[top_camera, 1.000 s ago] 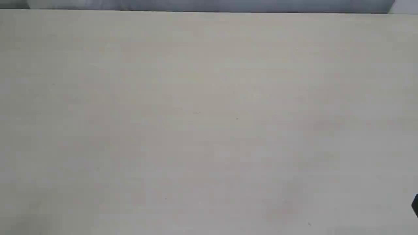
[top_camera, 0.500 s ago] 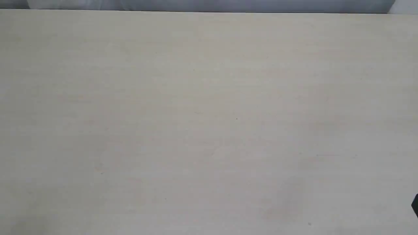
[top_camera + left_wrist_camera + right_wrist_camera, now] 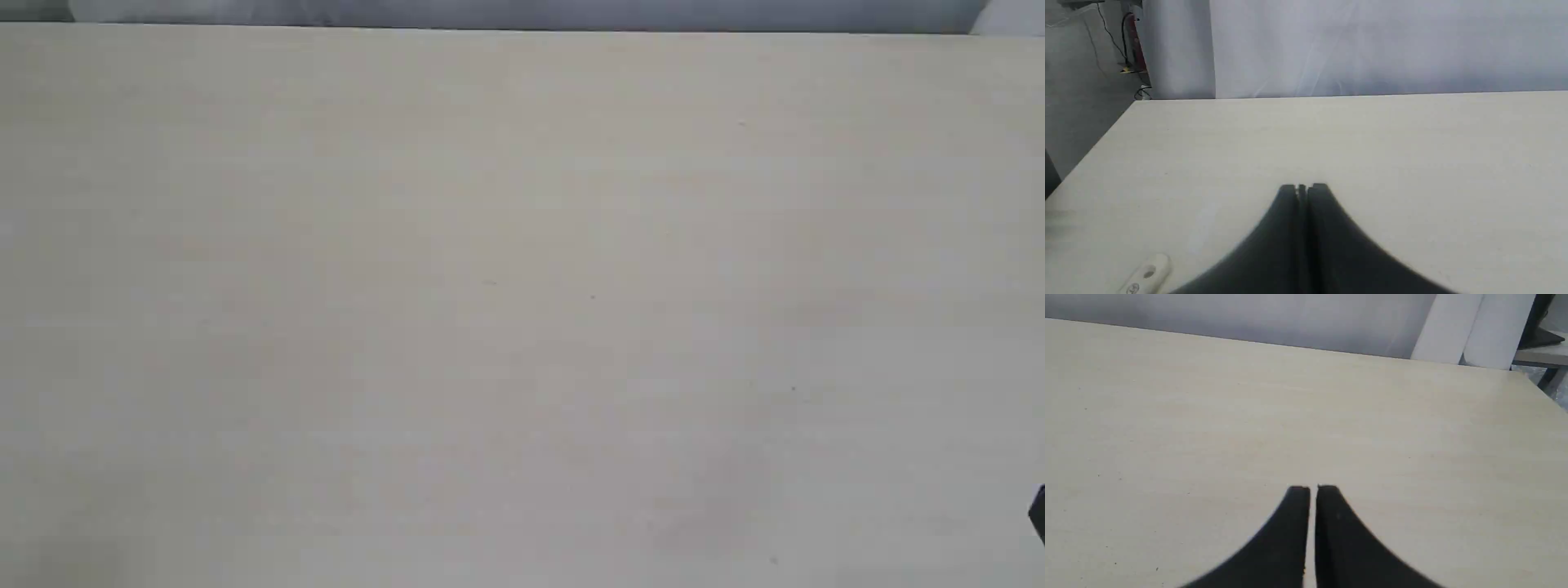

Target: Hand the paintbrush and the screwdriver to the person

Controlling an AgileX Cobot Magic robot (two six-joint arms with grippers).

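Observation:
In the left wrist view, the pale handle end of the paintbrush [image 3: 1147,275], with its hole, lies on the table off to one side of my left gripper [image 3: 1302,187]; the rest of the brush is cut off by the frame edge. The left gripper is shut on nothing, its fingers pressed together above bare tabletop. My right gripper [image 3: 1313,488] is also shut and holds nothing, with only a hairline gap between the fingers. The screwdriver and the person are out of view in every frame. The exterior view shows neither gripper's fingertips.
The light wooden table [image 3: 522,294] fills the exterior view, with a grey backdrop [image 3: 522,12] behind its far edge. A small black part [image 3: 1038,513] pokes in at the right edge. The left wrist view shows the table's corner [image 3: 1135,102] and the floor beyond.

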